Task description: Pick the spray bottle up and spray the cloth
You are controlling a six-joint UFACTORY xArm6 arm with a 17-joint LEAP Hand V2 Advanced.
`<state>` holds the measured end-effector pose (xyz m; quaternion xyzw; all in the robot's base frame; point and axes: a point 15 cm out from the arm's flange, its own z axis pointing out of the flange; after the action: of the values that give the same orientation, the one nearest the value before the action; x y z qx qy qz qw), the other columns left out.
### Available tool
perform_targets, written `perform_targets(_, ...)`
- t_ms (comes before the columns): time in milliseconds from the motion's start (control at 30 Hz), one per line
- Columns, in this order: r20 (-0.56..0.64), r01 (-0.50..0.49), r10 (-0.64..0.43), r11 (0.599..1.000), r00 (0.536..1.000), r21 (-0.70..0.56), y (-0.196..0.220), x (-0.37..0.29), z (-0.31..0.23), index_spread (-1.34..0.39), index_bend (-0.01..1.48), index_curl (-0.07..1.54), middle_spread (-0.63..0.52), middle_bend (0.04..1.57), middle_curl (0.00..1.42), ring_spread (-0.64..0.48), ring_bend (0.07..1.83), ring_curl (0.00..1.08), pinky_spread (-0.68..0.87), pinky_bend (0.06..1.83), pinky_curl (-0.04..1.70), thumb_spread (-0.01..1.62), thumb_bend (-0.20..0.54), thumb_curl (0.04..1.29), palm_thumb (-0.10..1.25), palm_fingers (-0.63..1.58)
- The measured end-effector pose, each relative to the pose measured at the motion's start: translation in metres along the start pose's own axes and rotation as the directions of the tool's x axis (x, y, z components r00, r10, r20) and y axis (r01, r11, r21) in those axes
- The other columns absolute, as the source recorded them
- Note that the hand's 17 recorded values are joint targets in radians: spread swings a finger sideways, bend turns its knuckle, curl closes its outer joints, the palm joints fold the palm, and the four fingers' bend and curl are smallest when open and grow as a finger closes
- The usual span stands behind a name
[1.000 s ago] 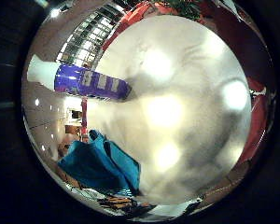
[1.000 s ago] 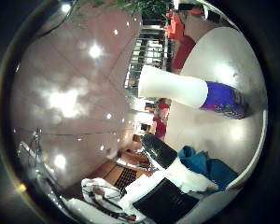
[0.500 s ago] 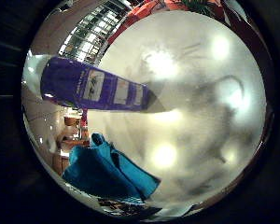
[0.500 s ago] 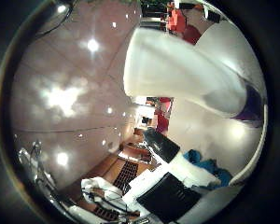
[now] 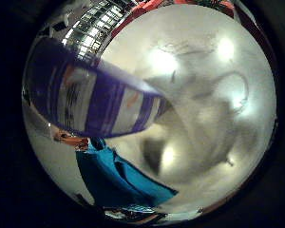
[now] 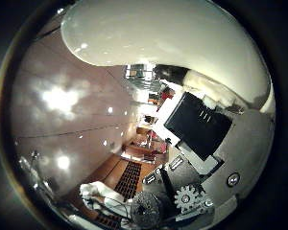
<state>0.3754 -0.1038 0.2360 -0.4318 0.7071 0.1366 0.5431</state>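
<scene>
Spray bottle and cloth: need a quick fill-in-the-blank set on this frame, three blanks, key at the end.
1. The spray bottle has a label striped white and ____.
2. The cloth beside the bottle is ____ in colour.
3. The cloth lies on a ____ table.
Missing words: purple; teal; white

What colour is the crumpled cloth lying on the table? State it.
Teal blue cloth; clearest in the little finger side palm view.
</scene>
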Motion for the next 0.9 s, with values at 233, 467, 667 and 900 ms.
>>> perform_targets(233, 0.028, -0.004, 0.004, 1.000, 1.000, 0.009, -0.004, -0.009, 0.009, -0.26, 1.06, 0.83, -0.14, 1.28, 0.80, -0.21, 1.36, 0.65, -0.23, 1.26, 0.74, 0.86, -0.014, 0.61, 1.01, 1.16)
perform_targets(467, 0.045, 0.033, -0.033, 0.999, 0.998, -0.016, -0.013, -0.044, 0.009, -0.20, 1.16, 0.84, -0.11, 1.36, 0.78, -0.22, 1.39, 0.71, -0.18, 1.27, 0.94, 0.89, -0.016, 0.66, 1.02, 1.11)
perform_targets(667, -0.026, 0.197, -0.204, 0.968, 0.979, -0.156, -0.012, -0.087, 0.000, -0.18, 1.20, 0.82, -0.11, 1.39, 0.75, -0.21, 1.39, 0.74, -0.16, 1.20, 1.10, 0.94, -0.015, 0.69, 1.02, 1.10)
perform_targets(900, -0.225, 0.264, -0.365, 0.887, 0.903, -0.379, 0.002, -0.143, -0.016, -0.17, 1.22, 0.79, -0.10, 1.41, 0.73, -0.22, 1.37, 0.77, -0.17, 1.12, 1.25, 0.98, -0.015, 0.70, 1.01, 1.11)
